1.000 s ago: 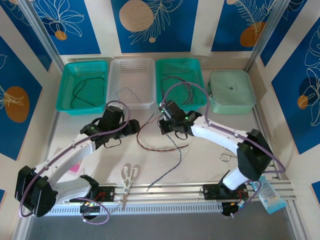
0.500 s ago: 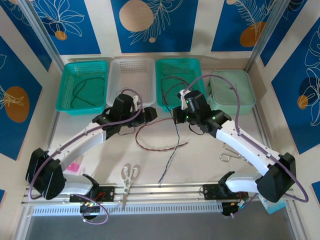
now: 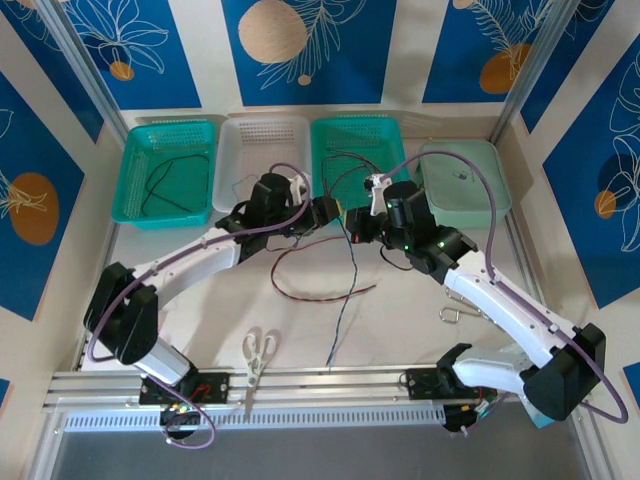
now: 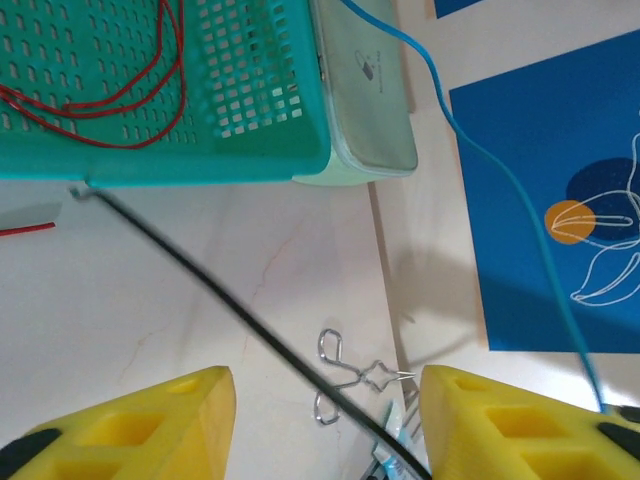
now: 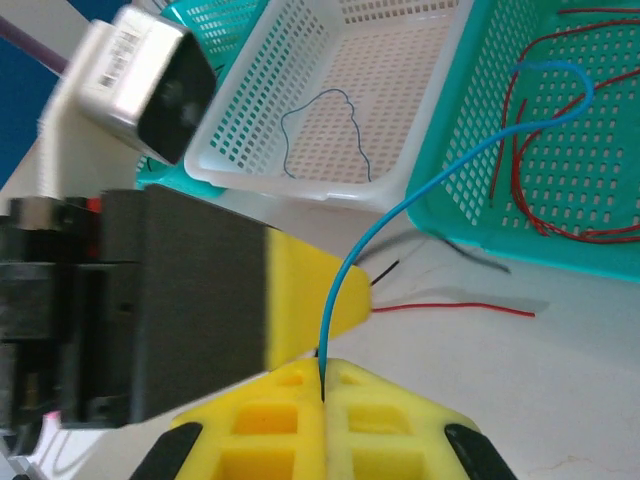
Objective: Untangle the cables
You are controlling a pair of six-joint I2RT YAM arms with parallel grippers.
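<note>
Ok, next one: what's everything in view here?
left teal basket: one, back row, left end
coiled black cable: one, inside it
white basket: one, next along, thin blue-grey cable inside
second teal basket: one, third along, red cables inside
lidded box: one, pale green, row's right end
scissors: one, pale handles, near edge of table
metal clip: one, silver, table's right side
loose red cable: one, on table
black cable: one, straight line over the table
blue cable: one, arching in the air
left gripper: one, yellow fingers apart, black cable crossing between
right gripper: one, yellow fingers shut on blue cable
</note>
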